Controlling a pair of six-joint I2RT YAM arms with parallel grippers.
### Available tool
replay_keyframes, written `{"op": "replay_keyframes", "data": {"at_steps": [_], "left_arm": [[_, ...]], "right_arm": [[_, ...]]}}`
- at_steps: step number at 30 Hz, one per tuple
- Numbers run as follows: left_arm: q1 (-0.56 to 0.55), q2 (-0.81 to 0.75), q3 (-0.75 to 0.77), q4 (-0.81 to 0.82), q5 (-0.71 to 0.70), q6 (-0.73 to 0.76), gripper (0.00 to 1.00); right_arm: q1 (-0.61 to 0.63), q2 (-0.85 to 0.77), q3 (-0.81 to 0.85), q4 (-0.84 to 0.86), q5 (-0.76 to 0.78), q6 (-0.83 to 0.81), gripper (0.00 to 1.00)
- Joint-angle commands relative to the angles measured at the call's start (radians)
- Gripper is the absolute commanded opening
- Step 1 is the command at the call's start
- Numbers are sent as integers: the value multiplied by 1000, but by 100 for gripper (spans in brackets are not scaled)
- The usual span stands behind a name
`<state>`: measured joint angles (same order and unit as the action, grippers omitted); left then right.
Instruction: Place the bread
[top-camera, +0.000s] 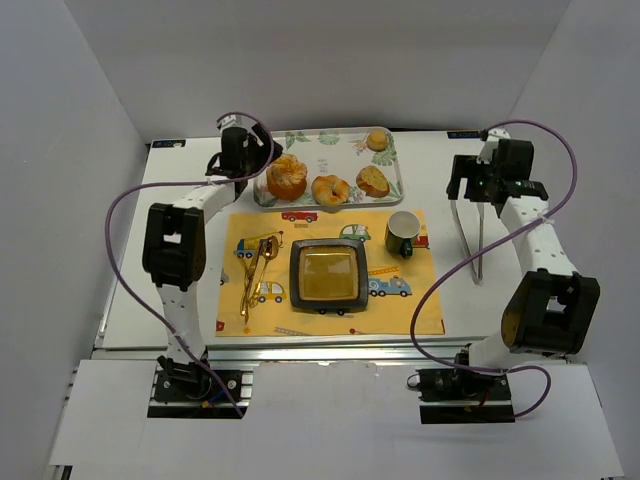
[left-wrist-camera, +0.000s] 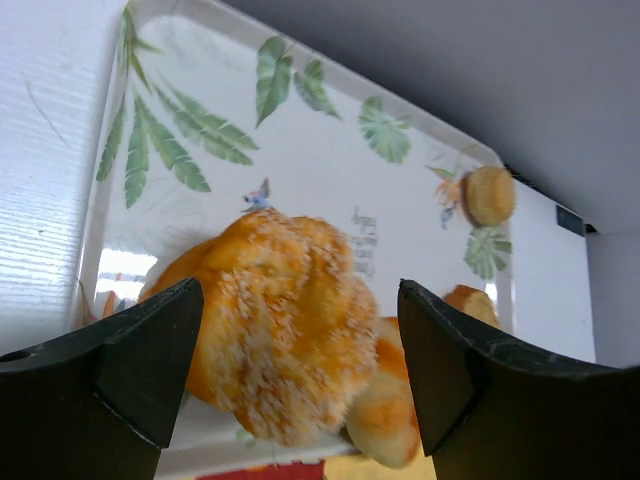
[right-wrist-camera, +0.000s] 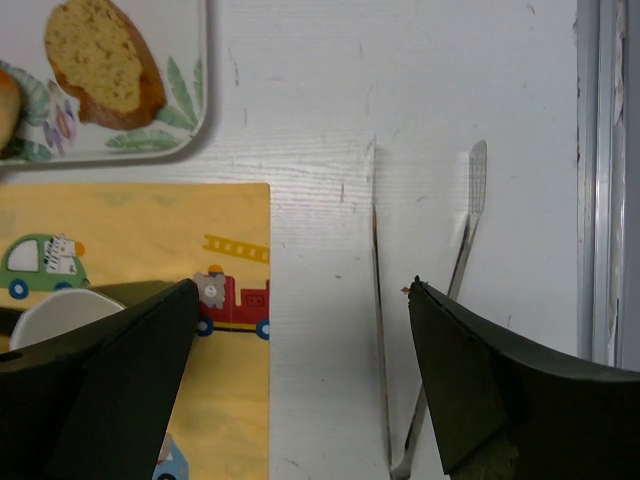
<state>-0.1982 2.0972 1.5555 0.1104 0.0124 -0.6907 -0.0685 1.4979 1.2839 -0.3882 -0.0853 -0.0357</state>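
Note:
The bread (top-camera: 286, 177), a lumpy golden-orange bun with a pale sugary top, sits at the left end of the leaf-patterned tray (top-camera: 305, 141). My left gripper (top-camera: 262, 172) is open just left of it. In the left wrist view the bread (left-wrist-camera: 270, 320) fills the gap between the spread fingers of the left gripper (left-wrist-camera: 300, 340), with a visible gap on the right side. My right gripper (top-camera: 470, 187) is open and empty over the bare table at the right; in its wrist view the right gripper (right-wrist-camera: 300, 340) hangs above the white tabletop.
The tray also holds a glazed ring pastry (top-camera: 330, 190), a brown slice (top-camera: 372, 181) and a small muffin (top-camera: 377, 141). A yellow placemat (top-camera: 400, 310) carries a dark square plate (top-camera: 327, 275), a green mug (top-camera: 402, 233) and gold tongs (top-camera: 255, 270). Silver tongs (top-camera: 470, 240) lie at the right.

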Motion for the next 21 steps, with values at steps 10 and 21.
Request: {"op": "replay_keyframes", "data": {"at_steps": [10, 21], "left_arm": [[57, -667, -444, 17, -52, 105, 0], [71, -1138, -894, -159, -84, 109, 82]], "right_arm": [[-208, -88, -112, -96, -456, -386, 0], [-159, -74, -357, 21, 7, -319, 89]]}}
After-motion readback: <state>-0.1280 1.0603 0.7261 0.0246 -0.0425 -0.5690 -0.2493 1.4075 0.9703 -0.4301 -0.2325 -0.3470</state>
